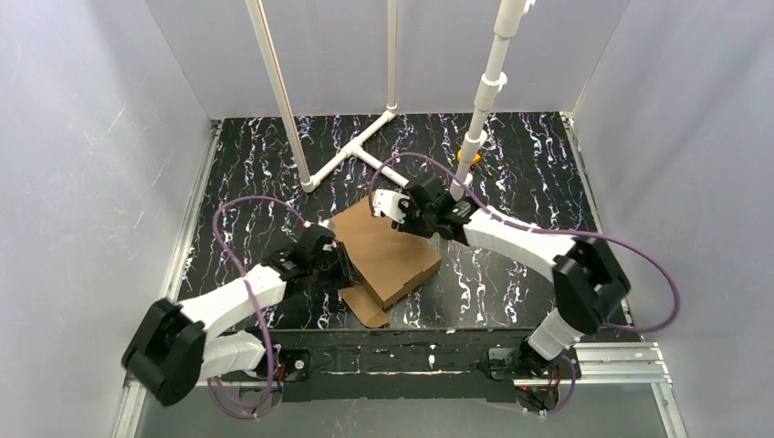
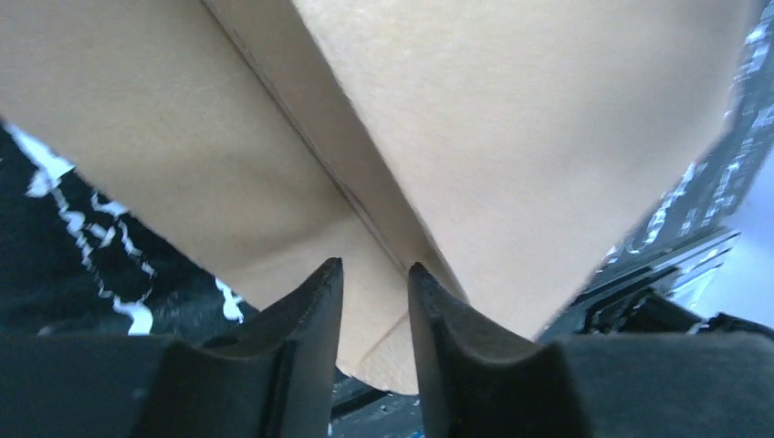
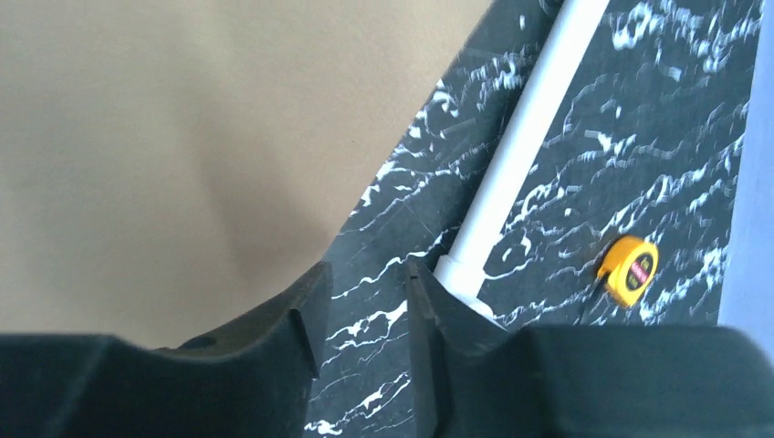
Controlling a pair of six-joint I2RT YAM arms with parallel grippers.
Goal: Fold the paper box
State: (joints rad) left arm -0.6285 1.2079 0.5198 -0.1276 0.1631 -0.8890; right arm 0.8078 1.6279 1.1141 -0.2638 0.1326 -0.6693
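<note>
We're seeing the paper box [image 1: 391, 248] lying flat in the middle of the table [image 1: 511, 173], long axis running diagonally from far-left to near-right, a rounded flap [image 1: 370, 315] poking toward the near edge. The left gripper [image 2: 376, 274] is covering its left edge, jaws a narrow gap apart; whether they're touching cardboard, we can't tell. The right gripper [image 3: 365, 272] is moving above the box's far-right edge, jaws narrowly apart, only table showing between them.

A yellow tape measure [image 3: 628, 270] lies on the black marbled table [image 1: 529, 173] near a white pipe [image 3: 525, 146].
</note>
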